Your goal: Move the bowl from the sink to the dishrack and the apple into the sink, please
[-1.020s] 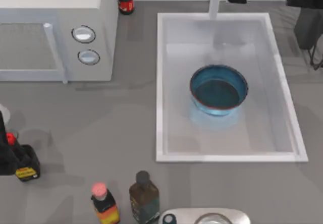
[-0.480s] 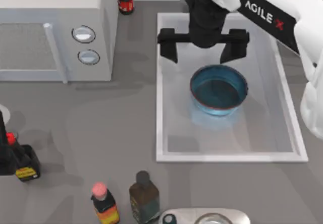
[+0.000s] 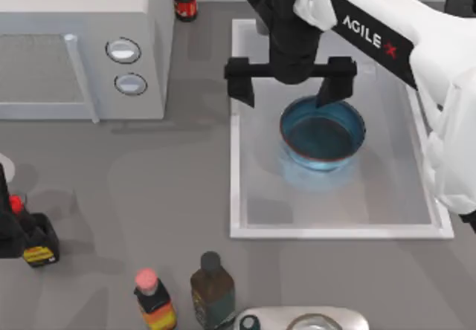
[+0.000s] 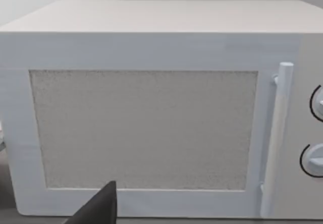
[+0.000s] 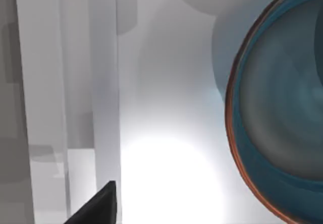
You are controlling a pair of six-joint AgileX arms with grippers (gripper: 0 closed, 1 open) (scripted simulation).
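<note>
Top view: our right pincer (image 3: 290, 83), fingers spread wide, hangs over the far part of the sink (image 3: 236, 122), one finger above the basin's left rim and the other at the far edge of the bowl (image 3: 322, 133). Nothing is pinched. We judge the task barely begun: the blue bowl sits in the middle of the basin, not yet lifted toward a dishrack, and holds nothing. Our left arm idles facing the microwave (image 4: 151, 113) at the desk's left; whether its pincer is spread or pressed together, we cannot tell. Bottles (image 3: 212, 285) stand along the desk's near edge.
</note>
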